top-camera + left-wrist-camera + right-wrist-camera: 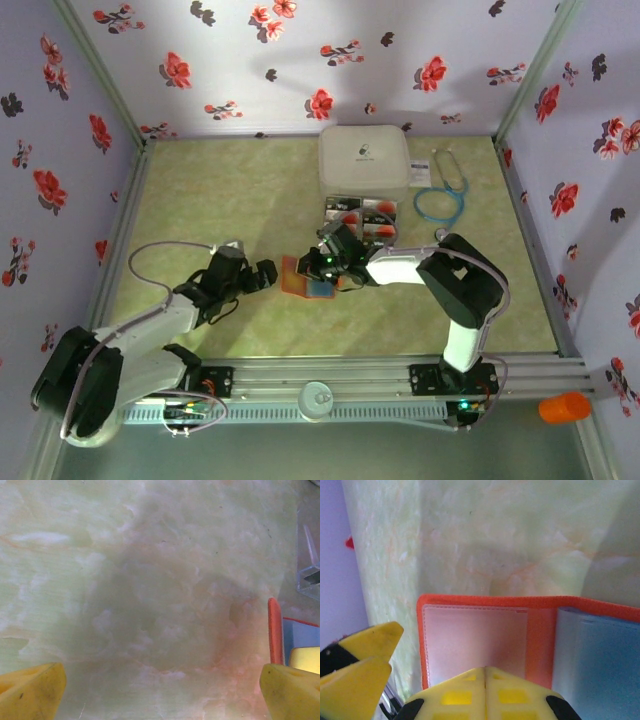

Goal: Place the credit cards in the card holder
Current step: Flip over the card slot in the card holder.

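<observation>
- Yellow-fingered right gripper (485, 677) pressed together above the open card holder (475, 640).
- Beside it, left gripper (162, 687) spread wide.
- Farther off, credit cards (362, 212) lie by white case (364, 158).

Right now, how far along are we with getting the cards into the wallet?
Done: the wallet lies open. In hand: the right gripper is shut above it, no card visible between its fingers; the left gripper stands open beside it. Left: the cards lie by the white case; none visibly pocketed.
</observation>
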